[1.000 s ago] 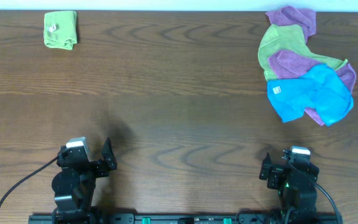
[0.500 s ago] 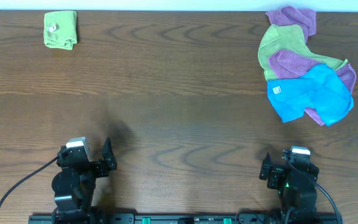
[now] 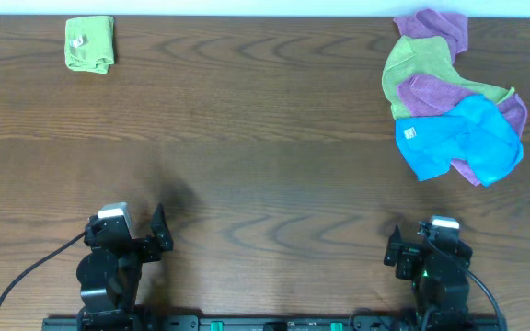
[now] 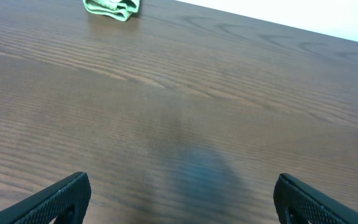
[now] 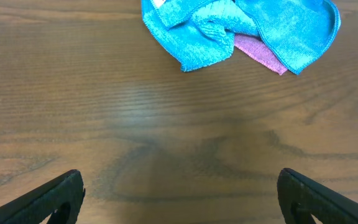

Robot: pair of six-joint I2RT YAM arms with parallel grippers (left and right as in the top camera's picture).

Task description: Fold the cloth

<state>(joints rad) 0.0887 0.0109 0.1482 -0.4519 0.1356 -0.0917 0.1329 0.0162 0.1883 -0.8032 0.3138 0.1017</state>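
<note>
Right gripper (image 5: pixel 180 202): jaws wide, empty, parked at the table's near edge; best pinch only a near corner of the sky-blue towel (image 5: pixel 278 25), sparing the purple cloth (image 5: pixel 258 53) beneath.

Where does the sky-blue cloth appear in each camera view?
Overhead: the sky-blue cloth lies at the right, in the upper half.
Left wrist: not in it.
Right wrist: along the top edge, centre to right.
Shared landmark: the purple corner peeking from under its lower edge.
</note>
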